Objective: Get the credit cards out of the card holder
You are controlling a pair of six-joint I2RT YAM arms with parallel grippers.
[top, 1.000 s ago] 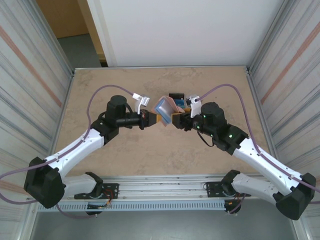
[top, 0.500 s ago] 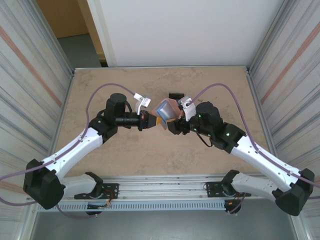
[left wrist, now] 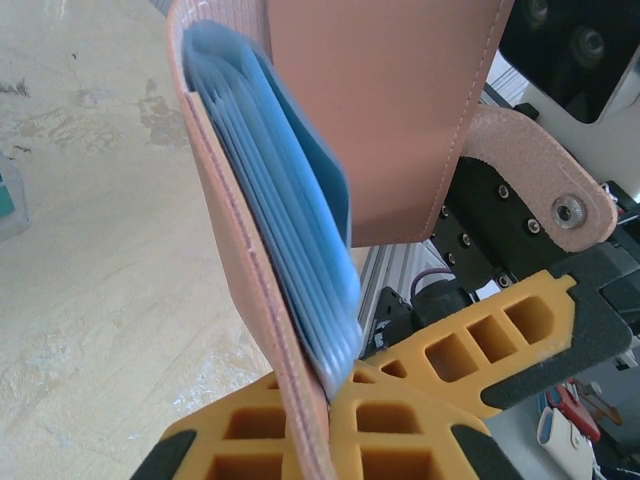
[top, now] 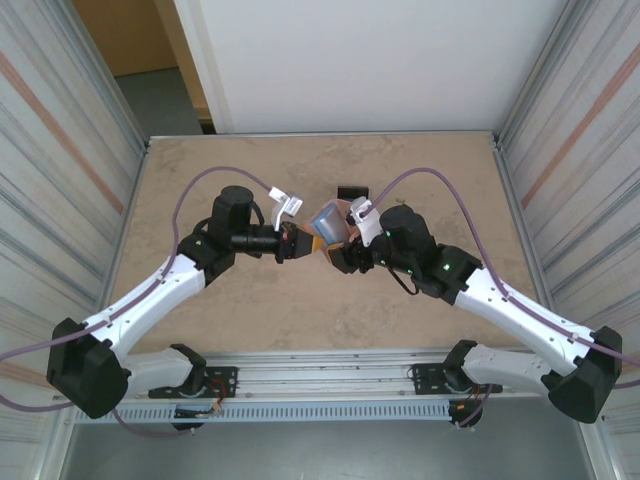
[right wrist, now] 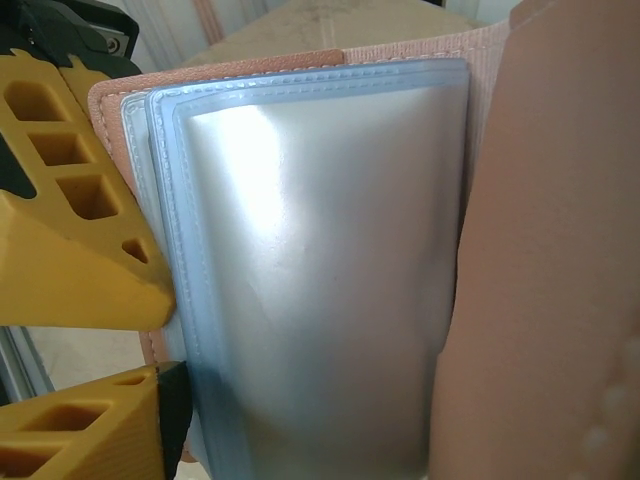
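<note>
While the left gripper clamps the holder by one cover's edge, lifted over the middle of the table, bare tabletop lies open on most sides. The right gripper sits just beside the holder, its fingers parted at the holder's side edge, pinching nothing. One black card lies flat just beyond the grippers. The holder stands open, its salmon covers spread and stitched along the edges. A stack of blue-grey pockets bulges between them, the top one glossy. Its tab, with a metal snap, sticks out free.
</note>
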